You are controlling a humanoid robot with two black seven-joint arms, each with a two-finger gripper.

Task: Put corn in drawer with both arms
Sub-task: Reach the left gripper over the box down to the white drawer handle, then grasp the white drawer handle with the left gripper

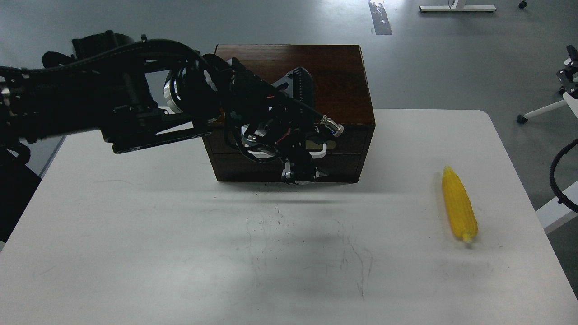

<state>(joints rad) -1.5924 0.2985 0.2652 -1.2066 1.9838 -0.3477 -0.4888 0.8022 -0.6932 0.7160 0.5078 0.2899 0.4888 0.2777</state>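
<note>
Jaws of the left gripper (301, 177) can't be read: dark, seen nearly end-on at the box front, fingers merge, so spread or pinched is unclear. Right gripper is not in view; only a bit of black cable shows at the right edge.

Corn (459, 205) lies flat on the white table (135, 253), far right side, near the right edge, lengthwise front to back, well apart from the box and from the left arm (135, 108). Nothing touches it.

Drawer (343, 144) looks closed, front flush with the plain panel below. Its white bar handle (321, 152) is mostly hidden behind the wrist; only 1 end shows. Gripper tip sits low, about at the lower panel, just under the handle.

Judged step: left arm going for the handle, drawer not yet opened, corn not yet picked.

Risks:
1. Gripper misses the handle or grabs below it, since the tip looks lower than the bar; pull then slips off.
2. Box (316, 76) is loose on the table; a pull with a sticky drawer could drag the whole box forward.
3. Corn is round and close to the table edge; a nudge from the right arm could roll it off.
4. Looping cables on the left wrist could snag the handle.
</note>
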